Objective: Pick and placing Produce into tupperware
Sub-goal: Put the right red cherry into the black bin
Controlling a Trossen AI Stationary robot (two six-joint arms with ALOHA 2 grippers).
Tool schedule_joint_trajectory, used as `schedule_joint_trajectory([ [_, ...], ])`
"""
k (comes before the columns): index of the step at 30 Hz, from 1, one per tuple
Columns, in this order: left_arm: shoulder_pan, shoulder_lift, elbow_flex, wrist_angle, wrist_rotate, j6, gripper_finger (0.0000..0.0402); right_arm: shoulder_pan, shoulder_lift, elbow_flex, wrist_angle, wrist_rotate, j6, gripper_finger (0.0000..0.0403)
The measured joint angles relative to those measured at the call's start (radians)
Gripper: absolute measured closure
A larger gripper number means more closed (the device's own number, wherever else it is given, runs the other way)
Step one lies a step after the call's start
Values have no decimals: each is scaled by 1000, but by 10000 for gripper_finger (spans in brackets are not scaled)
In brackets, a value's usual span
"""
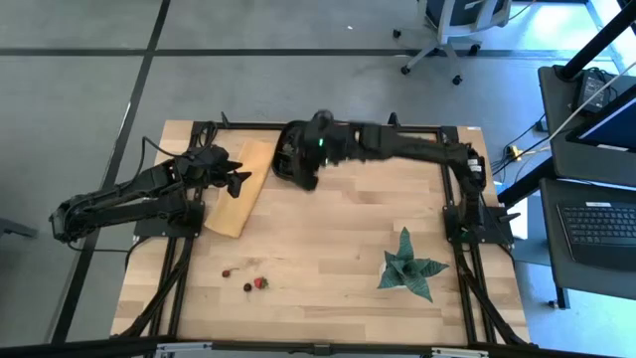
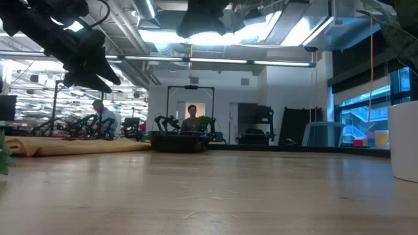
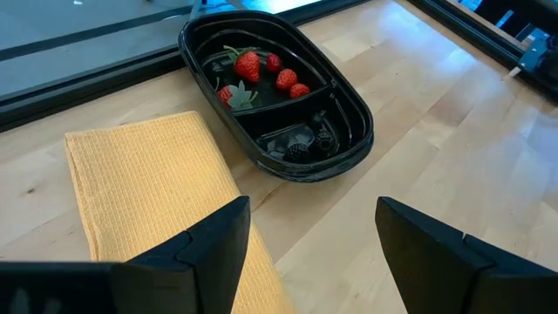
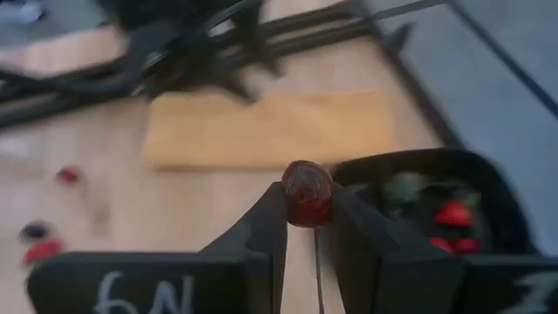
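The black tupperware [image 3: 279,96] stands at the table's far side beside a yellow cloth [image 3: 148,192]. It holds strawberries [image 3: 248,64] in one compartment and dark berries [image 3: 301,148] in the other. My right gripper [image 4: 307,205] hangs above the table next to the tub [image 4: 427,196], shut on a dark red cherry [image 4: 307,192]. In the high view the right gripper [image 1: 301,171] covers most of the tub. My left gripper [image 3: 309,249] hovers open over the cloth, pointing at the tub. Three small fruits [image 1: 253,284] lie near the table's front. My right gripper pinches the round cherry by its two sides [image 4: 307,197] between its fingertips. The fingers slant down from the table's right. The cherry is lifted clear of the table, and its thin stem [image 4: 316,270] hangs down between the fingers.
A green spiky plant [image 1: 407,267] stands at the near right; its white pot [image 2: 405,140] shows in the low view. The loose fruits [image 4: 39,244] lie on bare wood toward the near left. People sit in the room beyond the table.
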Motion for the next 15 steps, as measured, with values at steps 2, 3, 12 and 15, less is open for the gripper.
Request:
schedule_joint_trajectory([
  [2, 0, 0, 0, 1, 0, 0, 162, -57, 0, 11, 5, -7, 1, 329],
  [3, 0, 0, 0, 1, 0, 1, 162, -86, 0, 12, 6, -18, 1, 329],
  [12, 0, 0, 0, 10, 0, 69, 162, -273, 48, 13, 6, -84, 3, 329],
  [15, 0, 0, 0, 11, -14, 91, 162, -307, 87, 12, 11, -114, 4, 329],
])
